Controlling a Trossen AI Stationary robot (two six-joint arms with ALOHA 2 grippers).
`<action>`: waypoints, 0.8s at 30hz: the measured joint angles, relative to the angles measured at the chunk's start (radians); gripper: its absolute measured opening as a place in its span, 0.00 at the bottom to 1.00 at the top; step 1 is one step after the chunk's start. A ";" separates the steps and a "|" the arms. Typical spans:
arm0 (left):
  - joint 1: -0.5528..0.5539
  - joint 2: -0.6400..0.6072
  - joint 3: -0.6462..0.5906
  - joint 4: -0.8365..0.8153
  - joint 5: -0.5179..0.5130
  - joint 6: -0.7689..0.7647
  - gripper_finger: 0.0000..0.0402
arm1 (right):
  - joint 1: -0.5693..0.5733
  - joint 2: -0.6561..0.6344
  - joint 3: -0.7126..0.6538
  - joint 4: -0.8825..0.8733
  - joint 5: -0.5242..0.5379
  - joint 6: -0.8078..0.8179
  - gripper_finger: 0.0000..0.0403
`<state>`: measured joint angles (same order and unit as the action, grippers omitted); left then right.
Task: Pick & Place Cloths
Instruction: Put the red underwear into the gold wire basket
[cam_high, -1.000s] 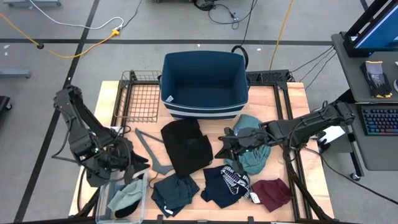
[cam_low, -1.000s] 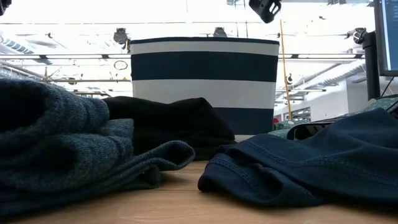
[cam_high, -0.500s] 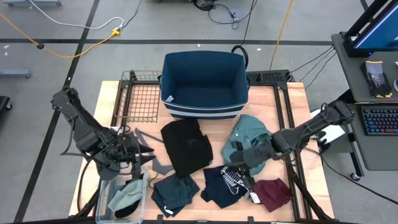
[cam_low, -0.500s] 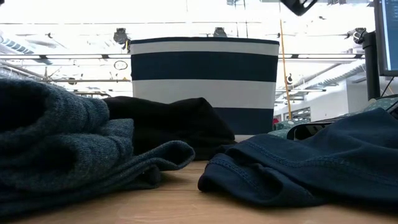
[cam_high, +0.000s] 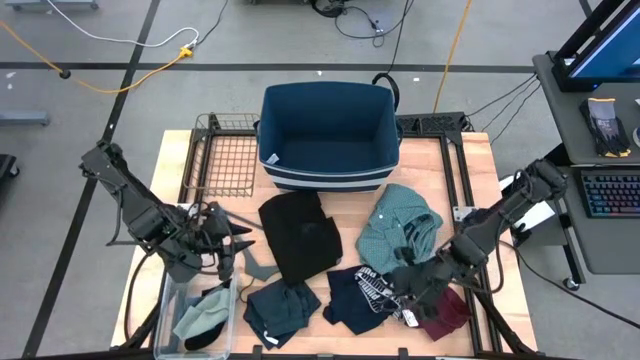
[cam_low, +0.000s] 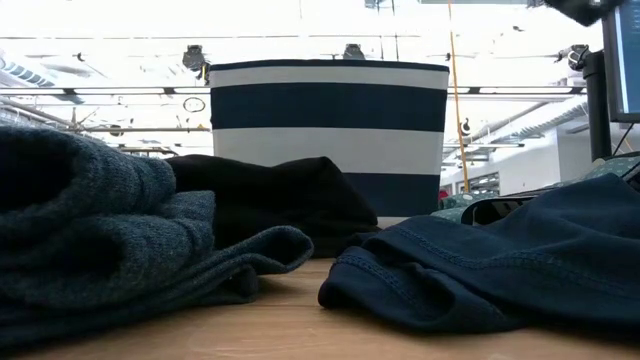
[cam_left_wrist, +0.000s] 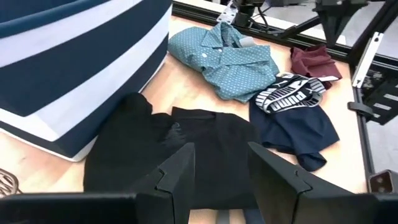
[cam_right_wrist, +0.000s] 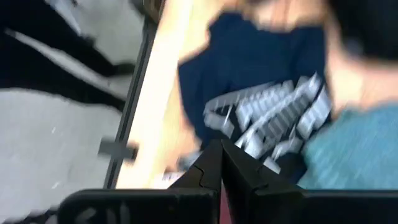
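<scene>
Several cloths lie on the wooden table in front of the navy striped basket (cam_high: 328, 135): a black one (cam_high: 298, 235), a teal checked shirt (cam_high: 398, 222), a navy one with white print (cam_high: 362, 295), a maroon one (cam_high: 447, 310) and a dark teal one (cam_high: 280, 308). A pale green one (cam_high: 203, 315) lies in a clear bin. My left gripper (cam_left_wrist: 217, 171) hovers open near the table's left side, pointing toward the black cloth (cam_left_wrist: 186, 149). My right gripper (cam_right_wrist: 219, 163) is shut, hanging above the navy printed cloth (cam_right_wrist: 261, 74), between it and the maroon one.
A grey triangular hanger (cam_high: 243, 240) lies left of the black cloth, under my left gripper (cam_high: 236, 246). A wire rack (cam_high: 222, 160) stands at the far left. The clear bin (cam_high: 166, 300) sits at the near left corner. A desk with a keyboard (cam_high: 610, 195) stands to the right.
My right gripper, still shut, has swung from above the teal checked shirt toward the table's near edge and tipped further down, now over the navy printed cloth. The shirt lies uncovered. My left gripper has rolled about its own line and swung slightly toward the black cloth.
</scene>
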<state>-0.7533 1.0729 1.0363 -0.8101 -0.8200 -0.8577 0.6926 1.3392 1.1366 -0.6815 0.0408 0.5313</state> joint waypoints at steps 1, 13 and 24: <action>0.006 0.000 0.000 0.000 0.000 0.000 0.36 | 0.010 0.000 0.000 -0.028 -0.018 0.029 0.00; 0.047 0.000 0.000 0.000 0.000 0.000 0.36 | 0.063 0.000 0.000 -0.247 -0.075 0.279 0.06; 0.057 0.000 0.000 0.000 0.006 -0.001 0.36 | 0.063 0.000 -0.028 -0.252 -0.181 0.295 0.34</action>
<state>-0.6960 1.0731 1.0363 -0.8102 -0.8136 -0.8591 0.7555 1.3392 1.1088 -0.9332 -0.1401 0.8265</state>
